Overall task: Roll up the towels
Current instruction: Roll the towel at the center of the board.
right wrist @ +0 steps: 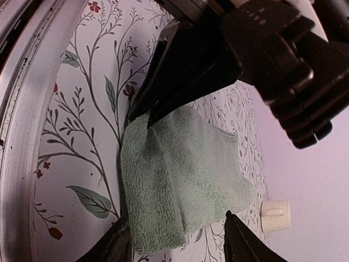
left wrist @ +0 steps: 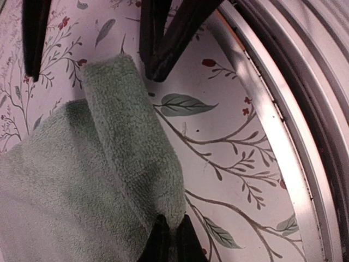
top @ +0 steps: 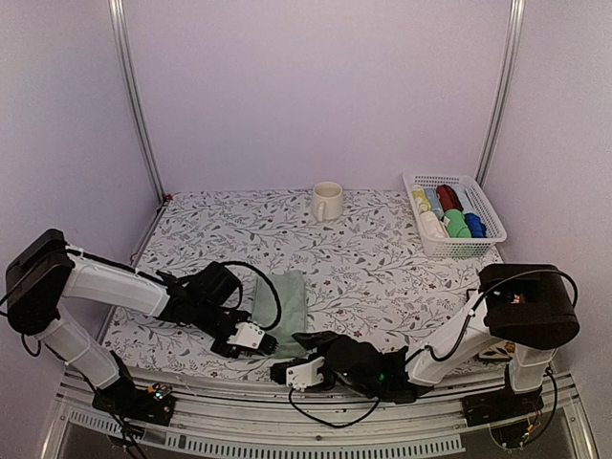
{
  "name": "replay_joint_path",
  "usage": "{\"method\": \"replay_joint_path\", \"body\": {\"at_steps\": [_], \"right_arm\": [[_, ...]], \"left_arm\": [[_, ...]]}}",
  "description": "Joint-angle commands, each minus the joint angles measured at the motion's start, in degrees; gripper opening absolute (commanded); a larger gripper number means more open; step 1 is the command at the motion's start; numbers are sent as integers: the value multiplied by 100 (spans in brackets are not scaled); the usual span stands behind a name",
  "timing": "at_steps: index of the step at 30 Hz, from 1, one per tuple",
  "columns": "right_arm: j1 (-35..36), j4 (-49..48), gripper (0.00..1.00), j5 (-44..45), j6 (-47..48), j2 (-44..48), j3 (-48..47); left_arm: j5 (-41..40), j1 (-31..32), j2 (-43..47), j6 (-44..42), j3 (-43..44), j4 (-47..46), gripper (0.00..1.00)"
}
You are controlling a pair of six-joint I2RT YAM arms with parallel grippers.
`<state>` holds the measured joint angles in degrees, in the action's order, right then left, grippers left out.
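Left jaws pinch green towel (left wrist: 125, 158) edge.

Seen from above and behind the arm bases, the fixed camera looks down and forward over the whole surface (top: 382, 258) to the back wall, far enough off to take in the mug (top: 326, 202) and basket (top: 459, 247). The left wrist camera sits very close, aimed down past the left tool (left wrist: 172, 240) at the towel (left wrist: 82, 180) and the rail (left wrist: 283, 153) along the near edge. The right wrist camera, close, low and rolled sideways, faces out across the surface past the right tool (right wrist: 175, 229), with the mug small beyond. All three views share the towel's near end, and each wrist view catches the other arm's tool.
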<state>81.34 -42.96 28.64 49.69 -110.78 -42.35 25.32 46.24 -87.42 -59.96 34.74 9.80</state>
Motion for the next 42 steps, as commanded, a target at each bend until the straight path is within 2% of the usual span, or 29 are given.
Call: {"method": "replay_joint_path", "body": {"at_steps": [1,16,17,19,22,27,31,32,33,35,38,42], "right_arm": [[15,-169,56,181,257,-246,-217],[-191,986,52,-127,-200,-711,-796],[-215,1014,49,-132,-228,-722,-820],[-249,1156,35,-167,-320,-757,-885],[-289,1294,26,-229,-432,-749,-951],[-321,1684,4,-568,-687,-639,-1010],[-375,2273,3,-956,-1102,-593,-1231],[-400,2426,3,-1095,-1201,-571,-1267],[-440,2557,2,-1271,-1384,-537,-1299],[-551,2853,2,-1620,-1674,-471,-1390],[-691,3280,2,-2099,-2139,-387,-1499],[-902,3816,2,-2988,-2632,-341,-1722]], "left_arm": [[200,-103,-207,-13,7,632,0],[341,-210,-285,-76,94,762,0],[342,-210,-285,-77,94,768,0],[357,-206,-277,-97,90,781,0],[375,-209,-251,-133,77,808,0],[400,-206,-213,-156,70,843,0],[372,-209,66,-145,-89,759,19],[346,-209,203,-131,-155,699,26],[303,-217,370,-111,-241,641,38],[222,-219,854,-95,-480,413,52],[146,-218,1562,-111,-898,55,62],[31,-198,2547,-233,-1518,-542,65]]}}
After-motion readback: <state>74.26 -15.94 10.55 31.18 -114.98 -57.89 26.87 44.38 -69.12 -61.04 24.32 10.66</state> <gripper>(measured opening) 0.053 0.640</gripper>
